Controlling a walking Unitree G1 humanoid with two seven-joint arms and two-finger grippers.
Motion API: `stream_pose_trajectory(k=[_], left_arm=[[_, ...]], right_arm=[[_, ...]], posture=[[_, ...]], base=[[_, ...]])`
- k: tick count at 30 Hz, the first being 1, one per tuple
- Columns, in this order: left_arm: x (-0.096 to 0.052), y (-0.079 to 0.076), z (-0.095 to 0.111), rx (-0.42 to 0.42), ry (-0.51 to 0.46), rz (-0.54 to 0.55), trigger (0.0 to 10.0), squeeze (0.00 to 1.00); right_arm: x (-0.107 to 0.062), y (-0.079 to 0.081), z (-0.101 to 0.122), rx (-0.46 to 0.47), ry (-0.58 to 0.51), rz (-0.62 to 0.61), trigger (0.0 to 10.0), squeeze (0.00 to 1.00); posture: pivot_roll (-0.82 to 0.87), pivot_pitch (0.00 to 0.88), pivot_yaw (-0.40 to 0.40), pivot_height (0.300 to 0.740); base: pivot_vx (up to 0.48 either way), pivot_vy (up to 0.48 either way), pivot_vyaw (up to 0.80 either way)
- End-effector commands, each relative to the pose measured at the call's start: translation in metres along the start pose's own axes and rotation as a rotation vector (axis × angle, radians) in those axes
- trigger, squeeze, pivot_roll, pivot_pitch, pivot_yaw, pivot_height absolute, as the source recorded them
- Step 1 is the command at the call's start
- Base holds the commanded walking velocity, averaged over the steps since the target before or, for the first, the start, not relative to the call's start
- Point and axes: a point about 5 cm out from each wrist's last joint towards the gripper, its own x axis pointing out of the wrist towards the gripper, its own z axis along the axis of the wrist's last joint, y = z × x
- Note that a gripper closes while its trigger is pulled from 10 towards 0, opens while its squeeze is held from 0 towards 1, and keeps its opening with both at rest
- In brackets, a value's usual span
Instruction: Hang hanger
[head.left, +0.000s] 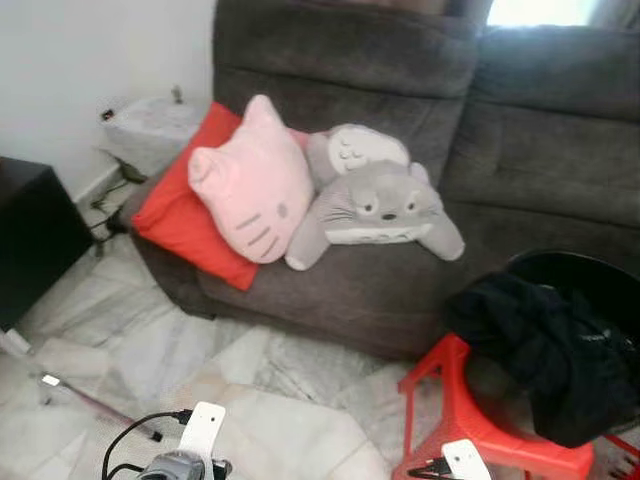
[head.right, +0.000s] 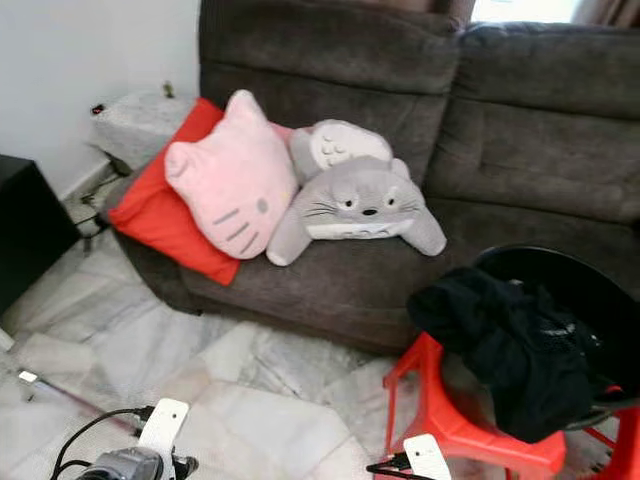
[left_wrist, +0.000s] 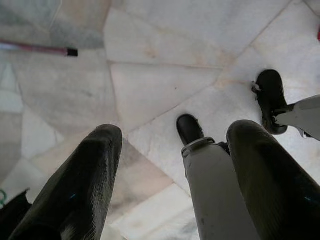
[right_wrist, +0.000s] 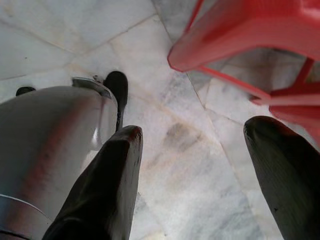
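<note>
My left claw (left_wrist: 170, 165) and right claw (right_wrist: 192, 175) both hang released above the marble floor (left_wrist: 165, 85). Black clothes (head.left: 545, 345) lie heaped on the red stool (head.left: 480, 430) beside the sofa (head.left: 400, 280); I cannot find a hanger.

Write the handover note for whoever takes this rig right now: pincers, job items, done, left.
Left pincer: open, empty, pointing down at the marble floor.
Right pincer: open, empty, over the floor beside the red stool.
Job items: no hanger can be made out. Black clothing is heaped on the stool, spilling from a black tub, in front of the grey sofa.
Done: nothing visible.
Left: find the hanger, grasp it, hang it.
</note>
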Motion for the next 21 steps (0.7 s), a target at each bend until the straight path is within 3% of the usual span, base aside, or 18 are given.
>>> stream_pose_trajectory(k=[1, 14, 21], left_arm=[[-0.0001, 0.0011, 0.0011, 0.027, -0.008, 0.003, 10.0, 0.0], [-0.0002, 0.0009, 0.0034, 0.077, -0.022, -0.006, 10.0, 0.0], [-0.0002, 0.001, 0.0036, 0.082, -0.027, -0.005, 10.0, 0.0]], right_arm=[[-0.0002, -0.0015, 0.0003, 0.006, -0.002, -0.005, 10.0, 0.0], [-0.0003, -0.0016, 0.0, 0.0, 0.0, -0.001, 10.0, 0.0], [-0.0002, -0.0014, 0.0, -0.001, 0.0, 0.001, 10.0, 0.0]], posture=[[-0.09, 0.0, -0.05, 0.74], [-0.1, 0.0, -0.051, 0.74], [-0.1, 0.0, -0.05, 0.74]], base=[[0.0, 0.0, -0.69], [0.0, 0.0, -0.69], [0.0, -0.215, -0.69]])
